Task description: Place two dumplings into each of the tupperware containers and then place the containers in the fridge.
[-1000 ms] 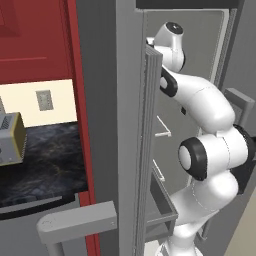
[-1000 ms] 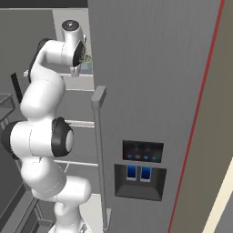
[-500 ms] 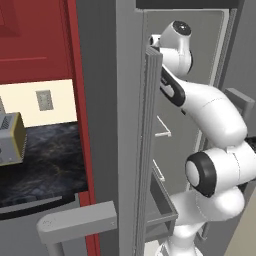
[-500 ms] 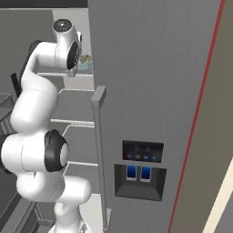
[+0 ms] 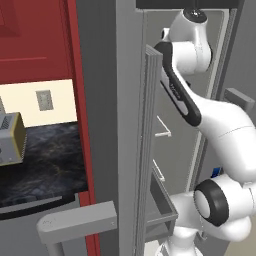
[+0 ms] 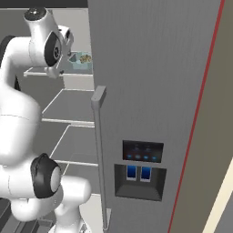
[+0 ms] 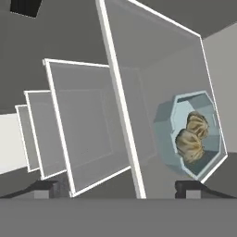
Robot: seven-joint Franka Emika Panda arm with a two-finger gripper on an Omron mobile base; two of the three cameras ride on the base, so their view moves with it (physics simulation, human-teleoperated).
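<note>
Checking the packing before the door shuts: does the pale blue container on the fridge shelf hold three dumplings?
No: the hand view shows the pale blue container on the fridge shelf holding two dumplings, side by side.

robot arm (image 6: 27, 118): big and white with dark joints, on the left side, going from the bottom up to the top
fridge door (image 6: 150, 109): tall and grey, fills the middle, standing shut next to the arm
handle (image 6: 101, 154): a long grey bar going up and down on the left edge of the door
panel (image 6: 141, 169): dark, on the front of the door, with small blue lights
fridge shelves (image 6: 68, 113): flat and grey with white edges, one above the other, behind the arm
blue tupperware (image 6: 82, 60): small and pale, far back on the top shelf, just right of the arm's top
dumplings (image 6: 85, 58): tan lumps inside the blue tupperware
red line (image 6: 195, 123): thin, running down right of the door
</note>
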